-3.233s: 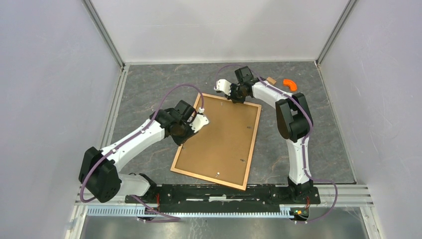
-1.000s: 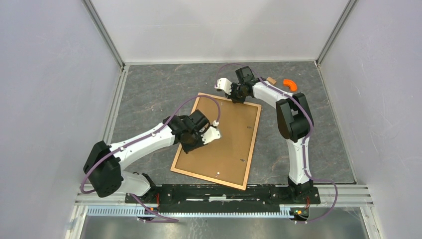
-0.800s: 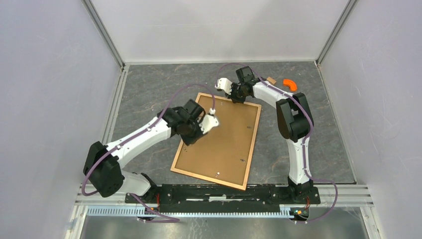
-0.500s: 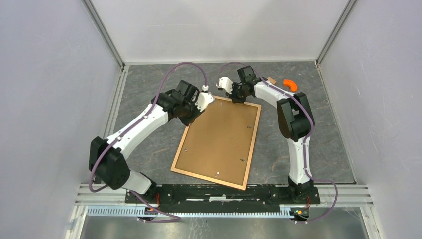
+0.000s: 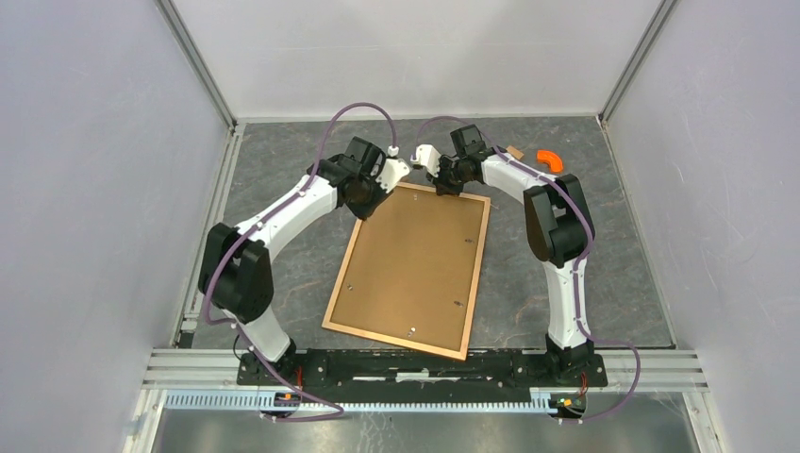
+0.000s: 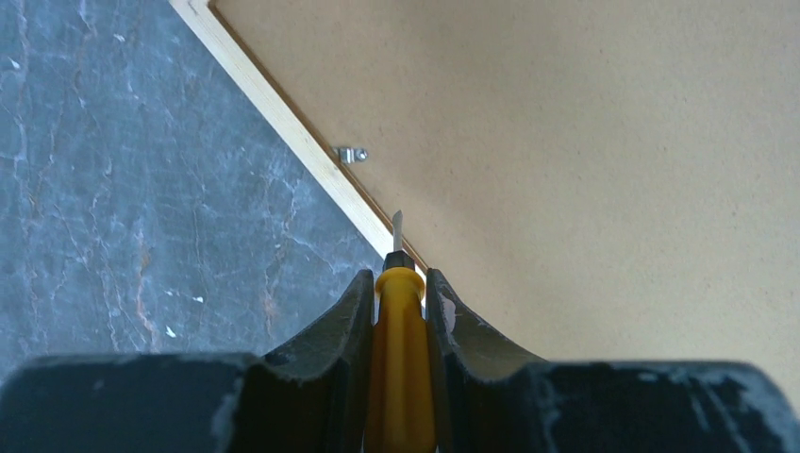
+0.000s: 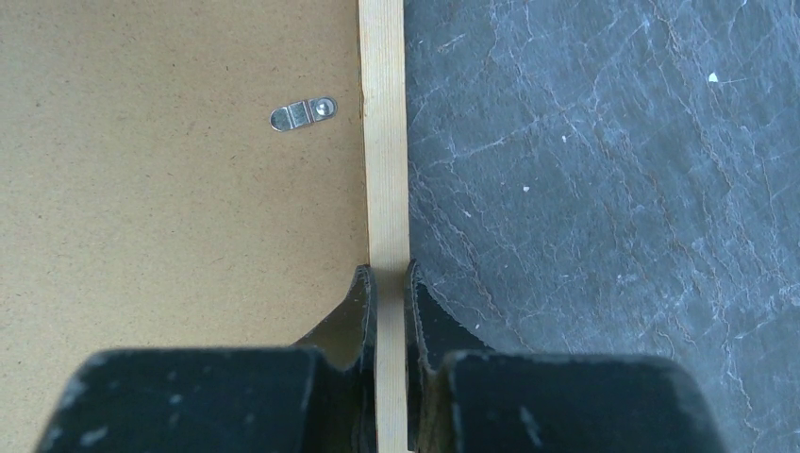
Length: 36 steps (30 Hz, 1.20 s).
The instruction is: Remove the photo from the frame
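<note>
The frame [image 5: 479, 269] lies face down on the table with its brown backing board [image 5: 415, 264] up. The photo is hidden under the board. My right gripper [image 5: 443, 186] is at the far edge, shut on the frame's light wooden border [image 7: 382, 142], one finger on each side of it [image 7: 388, 278]. A metal clip [image 7: 302, 114] lies on the board just inside. My left gripper [image 5: 394, 173] is near the far left corner, shut on a yellow-handled screwdriver [image 6: 401, 359]. Its blade tip [image 6: 397, 226] hangs over the border [image 6: 283, 123], short of another clip [image 6: 352, 154].
An orange curved piece [image 5: 549, 160] and a small brown block [image 5: 514, 151] lie at the back right. More clips sit on the board near the left edge [image 5: 349, 281] and near edge [image 5: 413, 329]. Grey walls close in the table on three sides.
My left arm has moved along the frame's left edge to near the far left corner, still holding the screwdriver. The right gripper has stayed on the far edge.
</note>
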### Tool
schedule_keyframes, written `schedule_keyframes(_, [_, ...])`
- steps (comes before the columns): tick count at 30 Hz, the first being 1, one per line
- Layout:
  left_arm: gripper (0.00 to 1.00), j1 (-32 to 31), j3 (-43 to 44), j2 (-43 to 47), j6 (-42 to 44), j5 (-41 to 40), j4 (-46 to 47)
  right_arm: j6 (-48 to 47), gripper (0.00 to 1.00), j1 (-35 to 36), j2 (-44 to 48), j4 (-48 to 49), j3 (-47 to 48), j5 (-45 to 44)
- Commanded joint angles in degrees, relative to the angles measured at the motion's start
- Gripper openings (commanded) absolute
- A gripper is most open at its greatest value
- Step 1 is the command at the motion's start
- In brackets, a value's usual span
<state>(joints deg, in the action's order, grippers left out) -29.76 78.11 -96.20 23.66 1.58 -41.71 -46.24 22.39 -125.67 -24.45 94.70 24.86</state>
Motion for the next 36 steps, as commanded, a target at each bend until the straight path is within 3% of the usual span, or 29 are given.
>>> schedule_keyframes(1, [0.02, 0.1, 4.6, -2.1, 0.0, 0.4, 4.5, 2.3, 0.0, 0.9, -1.6, -0.2, 1.6, 3.9])
schedule_keyframes(22, [0.02, 0.1, 4.0, -6.9, 3.6, -7.1, 4.3, 2.6, 0.0, 0.9, -2.5, -0.3, 2.1, 3.5])
schedule_keyframes(36, [0.02, 0.1, 3.5, -9.1, 3.4, -8.1, 7.2, 2.6, 0.0, 0.8, -2.8, -0.3, 2.1, 3.4])
